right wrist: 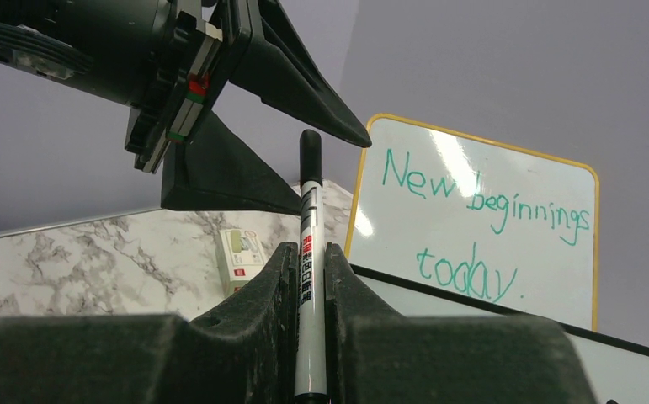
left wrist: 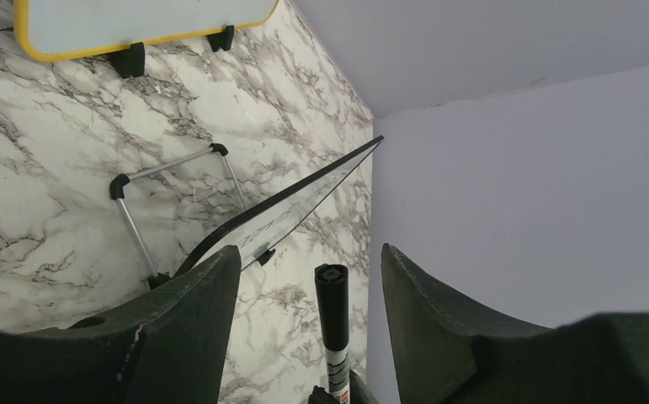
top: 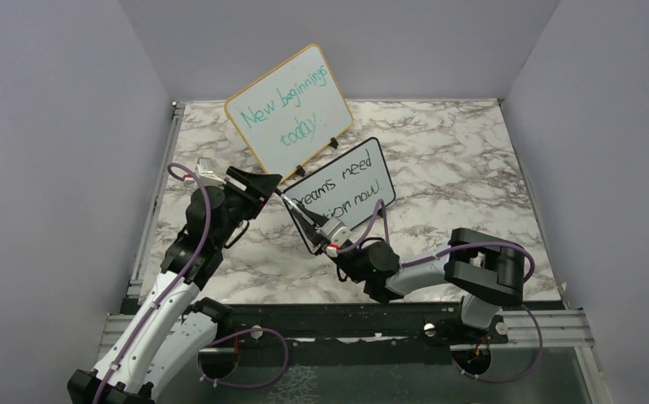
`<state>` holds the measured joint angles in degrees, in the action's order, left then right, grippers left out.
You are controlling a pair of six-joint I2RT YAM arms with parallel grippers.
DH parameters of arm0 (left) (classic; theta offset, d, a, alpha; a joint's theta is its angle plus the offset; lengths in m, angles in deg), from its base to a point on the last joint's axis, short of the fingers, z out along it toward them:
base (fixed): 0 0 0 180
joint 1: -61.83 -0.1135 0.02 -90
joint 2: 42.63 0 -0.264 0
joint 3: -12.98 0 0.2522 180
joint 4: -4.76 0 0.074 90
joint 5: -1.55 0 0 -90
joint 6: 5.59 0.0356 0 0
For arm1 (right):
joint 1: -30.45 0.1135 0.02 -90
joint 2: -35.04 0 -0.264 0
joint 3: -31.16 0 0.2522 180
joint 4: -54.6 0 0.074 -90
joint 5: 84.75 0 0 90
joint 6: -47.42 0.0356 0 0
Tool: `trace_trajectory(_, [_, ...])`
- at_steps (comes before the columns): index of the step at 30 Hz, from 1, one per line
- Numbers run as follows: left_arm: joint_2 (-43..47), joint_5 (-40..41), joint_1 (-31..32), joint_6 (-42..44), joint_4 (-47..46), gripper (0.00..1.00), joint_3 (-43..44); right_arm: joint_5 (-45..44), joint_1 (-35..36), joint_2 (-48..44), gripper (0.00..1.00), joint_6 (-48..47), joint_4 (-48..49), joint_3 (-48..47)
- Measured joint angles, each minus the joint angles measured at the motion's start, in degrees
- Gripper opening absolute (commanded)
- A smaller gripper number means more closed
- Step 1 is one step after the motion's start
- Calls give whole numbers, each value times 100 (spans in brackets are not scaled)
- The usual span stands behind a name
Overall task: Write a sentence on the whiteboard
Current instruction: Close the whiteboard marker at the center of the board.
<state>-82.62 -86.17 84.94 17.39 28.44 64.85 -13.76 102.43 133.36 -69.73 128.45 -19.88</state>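
Marble-patterned table (top: 455, 160) carries everything, and the biggest thing on it is a larger board (top: 291, 105) with a yellow frame, propped at the far left-centre and bearing teal handwriting (top: 291, 109) that reads "New beginnings today". Just in front of it and a little to the right stands the whiteboard (top: 354, 181), thin black frame, tilted back; from the left wrist view it shows nearly edge-on (left wrist: 304, 198), with a metal stand (left wrist: 178, 194) ending in black feet behind it. The sentence (top: 337, 189) runs across it in 2 lines of black letters; "reams need" and "ion now" can be read, while the start of each line is hidden behind the marker and the arm. The left pincer (top: 263, 178) hangs near the whiteboard's left edge with its 2 fingers apart, one on either side of the marker's capped end, not touching it in the wrist view (left wrist: 308, 252). The right pincer (top: 325, 236) reaches in from the lower right and is clamped on the marker (top: 300, 210), the white barrel pinched between its fingers (right wrist: 311, 248) and the black end pointing up toward the left pincer (right wrist: 329, 172). A small white and green box (right wrist: 238, 257) lies on the table beyond the marker.
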Motion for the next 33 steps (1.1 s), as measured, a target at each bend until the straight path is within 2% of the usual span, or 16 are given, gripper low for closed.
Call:
trace_trajectory(15, [234,-310,0,-297,-310,62,-223,101,0,2,0,15,0,-7])
trace_trajectory(29, [380,-262,0,-273,-343,63,-304,153,0,0,0,72,2,4])
trace_trajectory(30, [409,-249,0,-258,-343,98,-304,153,0,-9,0,74,0,20])
trace_trajectory(33, [463,-166,0,-195,-339,98,-297,153,0,-63,0,101,2,98])
